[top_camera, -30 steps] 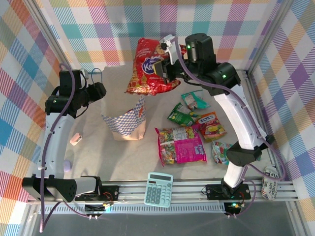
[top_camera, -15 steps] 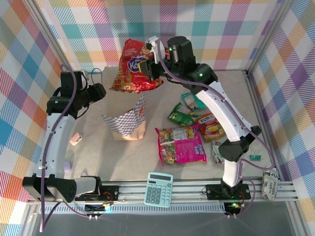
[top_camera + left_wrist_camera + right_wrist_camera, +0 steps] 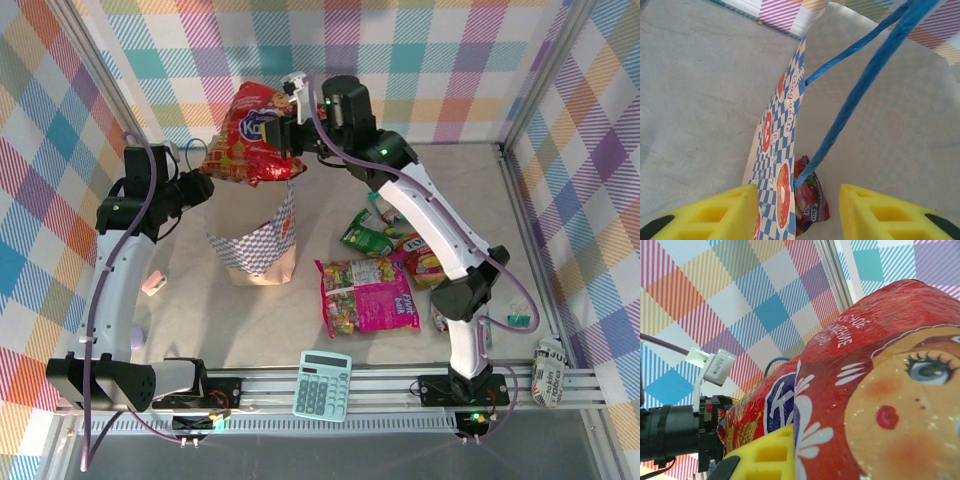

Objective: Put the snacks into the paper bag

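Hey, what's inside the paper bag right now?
One packet, red and purple, lies at the bottom of the bag. The checkered wall and the left pincer cover the rest of the floor, so more may be hidden.

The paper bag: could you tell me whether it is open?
Open: the paper bag gapes at the top; a packet lies inside.

The red snack packet (image 3: 248, 140) in my right claw (image 3: 290, 133) is glossy, crinkled plastic film. The paper bag (image 3: 774, 165) is matt printed paper with twisted blue cord handles (image 3: 865, 85); the desk (image 3: 695, 90) looks smooth and matt.
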